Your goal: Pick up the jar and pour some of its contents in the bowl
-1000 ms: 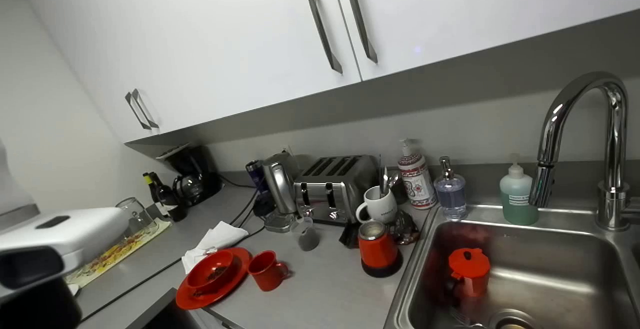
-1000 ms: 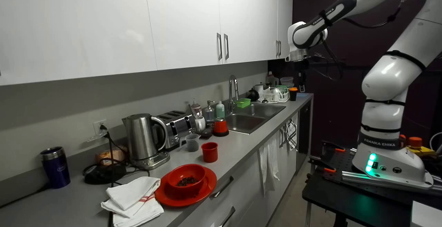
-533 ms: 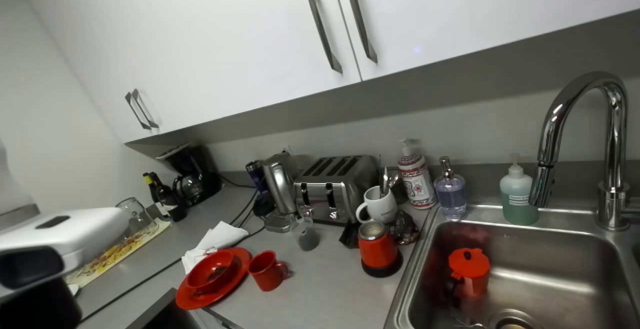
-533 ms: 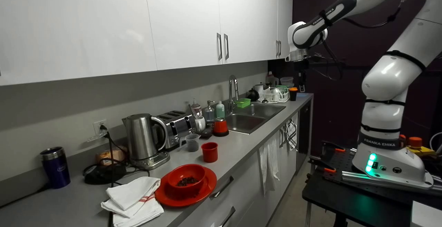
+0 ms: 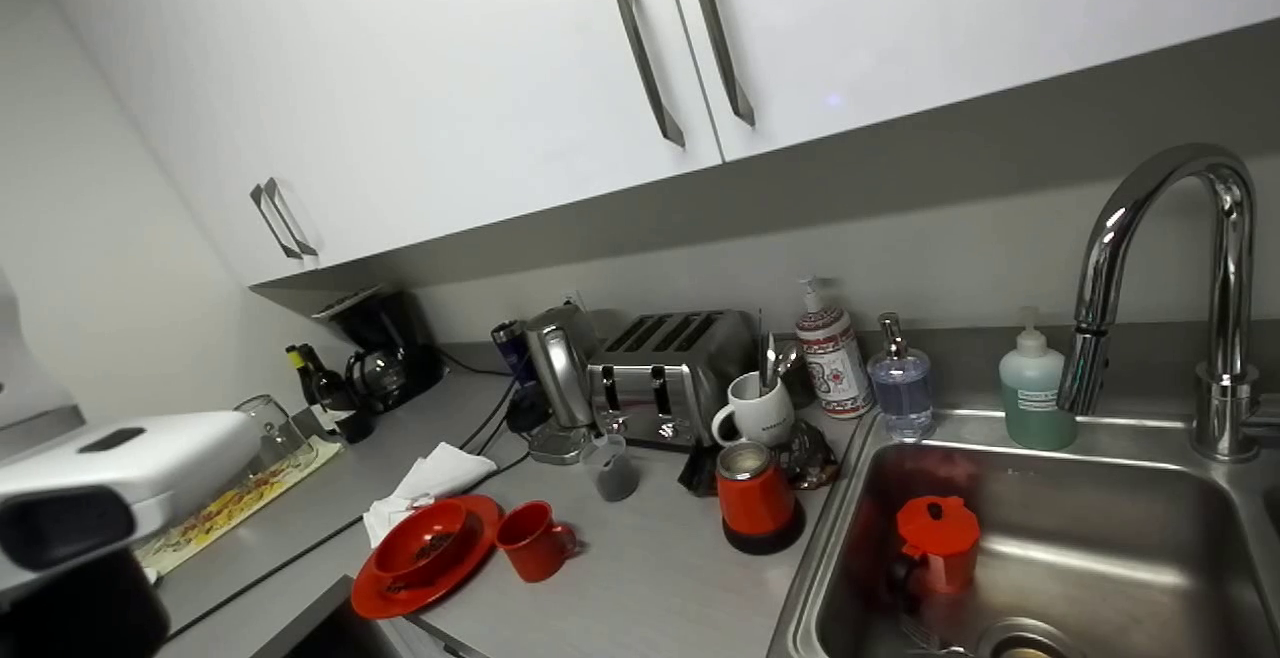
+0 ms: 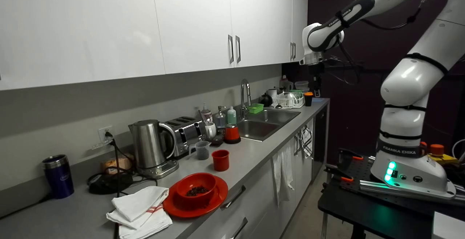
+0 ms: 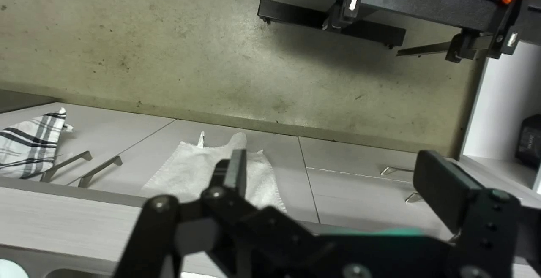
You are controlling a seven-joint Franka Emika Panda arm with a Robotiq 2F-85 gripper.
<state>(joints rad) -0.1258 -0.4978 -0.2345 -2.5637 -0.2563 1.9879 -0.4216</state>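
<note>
Jar (image 6: 202, 152), greyish and see-through, stands upright on the counter (image 6: 249, 155), just in front of the toaster (image 6: 184, 133) and near the kettle (image 6: 147, 148), with the red cup (image 6: 221, 161) beside it on the side nearer the front edge; what it holds cannot be made out. Toward toaster and kettle the room is tight, but bare counter spreads from the jar and cup over to the orange-red container (image 5: 755, 500) near the sink rim (image 5: 835, 538). The bowl (image 6: 196, 179), with dark bits (image 6: 196, 191) in it, sits on a red plate (image 6: 222, 191) whose rim comes right up to the counter's front edge, a folded white cloth (image 6: 140, 207) just beside it. White cabinets (image 6: 196, 24) overhang the counter's back in both exterior views. Well apart from the jar hangs the gripper (image 7: 331, 174), pointing down with its fingers (image 7: 441, 185) spread wide; the wrist view looks past them to the floor (image 7: 190, 50), the lower cabinet fronts (image 7: 359, 202) and a hanging white towel (image 7: 184, 168). On the robot arm (image 6: 417, 82), FRANKA EMIKA reads clearly at the base (image 6: 410, 177), and the same lettering on a link (image 6: 358, 12) is crossed by a black strap (image 6: 343, 19). The green soap bottle (image 5: 1037, 393) carries a label and the white mug (image 5: 760, 413) lettering, both too small to read.
</note>
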